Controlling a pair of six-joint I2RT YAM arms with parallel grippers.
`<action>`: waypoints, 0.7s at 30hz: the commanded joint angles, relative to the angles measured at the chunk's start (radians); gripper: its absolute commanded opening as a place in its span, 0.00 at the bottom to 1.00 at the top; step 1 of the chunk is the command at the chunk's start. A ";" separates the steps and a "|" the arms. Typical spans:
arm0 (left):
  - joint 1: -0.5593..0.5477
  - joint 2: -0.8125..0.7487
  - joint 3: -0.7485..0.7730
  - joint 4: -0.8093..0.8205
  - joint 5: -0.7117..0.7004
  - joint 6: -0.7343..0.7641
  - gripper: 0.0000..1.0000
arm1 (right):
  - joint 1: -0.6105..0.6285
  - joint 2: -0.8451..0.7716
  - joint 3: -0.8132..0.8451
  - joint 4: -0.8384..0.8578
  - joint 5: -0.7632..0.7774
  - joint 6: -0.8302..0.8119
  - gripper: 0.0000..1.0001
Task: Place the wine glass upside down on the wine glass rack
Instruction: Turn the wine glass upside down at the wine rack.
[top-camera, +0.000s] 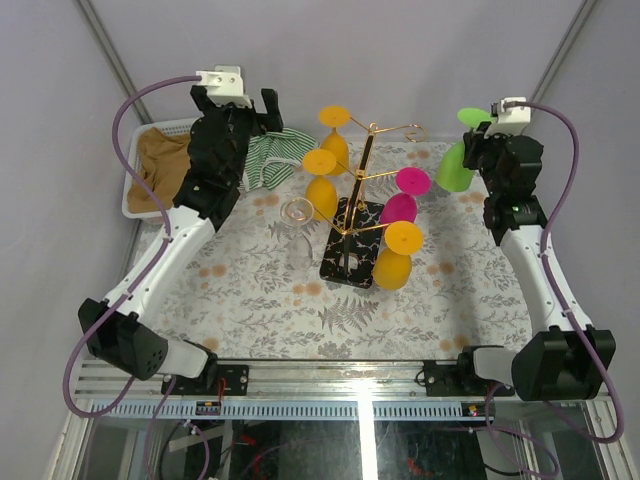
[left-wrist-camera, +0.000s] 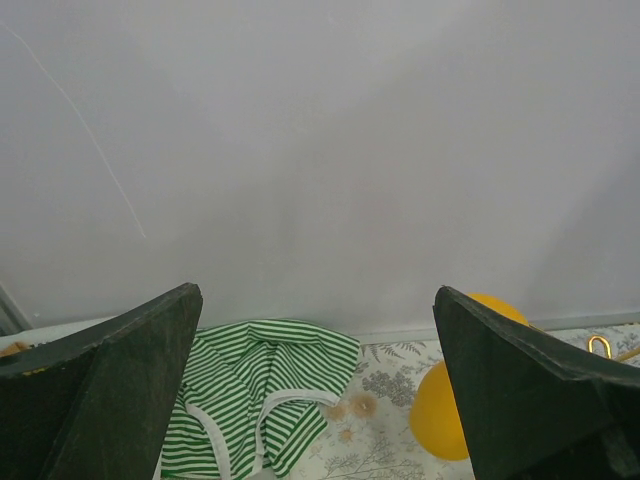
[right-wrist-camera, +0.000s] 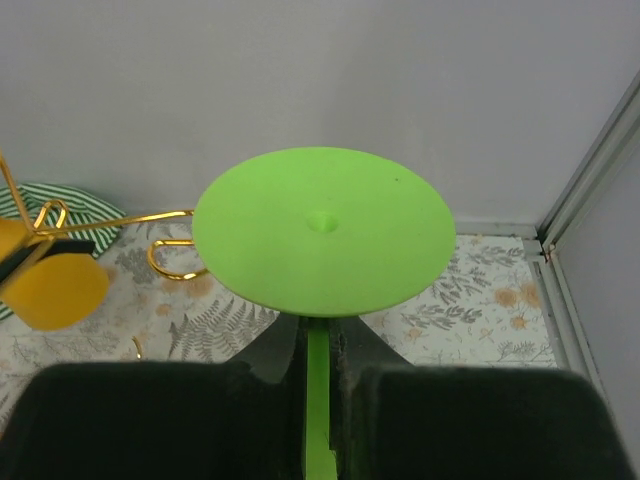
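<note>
Top view: the green wine glass (top-camera: 458, 168), foot uppermost, sits at upper right of the frame, well apart from the wine glass rack (top-camera: 345, 258) at centre. The right gripper (right-wrist-camera: 318, 352) is clamped narrowly on its stem; the wrist view hides the bowl behind the fingers. The left gripper (left-wrist-camera: 315, 296), at upper left, stands wide and holds nothing, with a striped cloth (left-wrist-camera: 260, 380) beyond it.
</note>
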 joint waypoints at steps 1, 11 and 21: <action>0.024 -0.007 -0.026 0.037 -0.009 -0.005 1.00 | -0.045 0.004 -0.046 0.195 -0.126 -0.006 0.00; 0.068 -0.012 -0.092 0.081 -0.012 -0.025 1.00 | -0.078 0.106 -0.119 0.323 -0.359 0.011 0.00; 0.095 -0.001 -0.125 0.133 -0.002 -0.034 1.00 | -0.076 0.155 -0.154 0.365 -0.479 0.017 0.00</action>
